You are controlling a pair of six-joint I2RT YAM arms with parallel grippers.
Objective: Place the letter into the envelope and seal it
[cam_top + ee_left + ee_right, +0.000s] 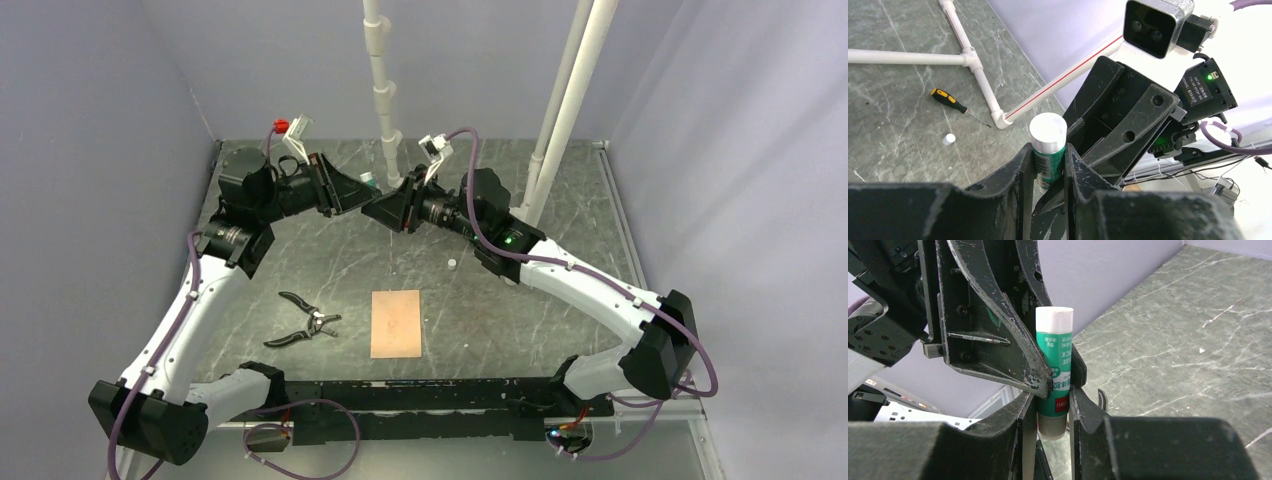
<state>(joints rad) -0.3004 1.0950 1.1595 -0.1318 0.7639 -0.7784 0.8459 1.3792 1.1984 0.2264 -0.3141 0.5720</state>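
Site: we see a dark marbled table [560, 180] walled in pale purple. Both arms reach to its far middle and meet tip to tip.

Left gripper [1048, 151]: narrow. Its two fingers press on either side of the glue stick [1054, 357], just below the stick's white end. We call this a grip.

Right gripper [1050, 394]: narrow as well. It is closed on the lower part of the same stick, near the greyish end.

Glue stick: green label and white top, standing upright in the right wrist view. It is held off the table between the two grippers. The printed label reads upside down from that side.

Grippers together: the left fingers cross in front of and above the right fingers. One left finger overlaps the label.

Letter [396, 323]: a plain tan sheet with no flap showing. It lies flat on the near middle of the table, long side pointing away from the bases. It is well apart from both grippers and nothing touches it.

Pliers [303, 321]: black handles, lying open just left of the letter.

Small white round piece [452, 263]: loose on the table between the letter and the grippers. We cannot tell what it is.

Screwdriver [950, 101]: yellow and black handle, lying beside the white pipe frame [979, 75] at the far side.
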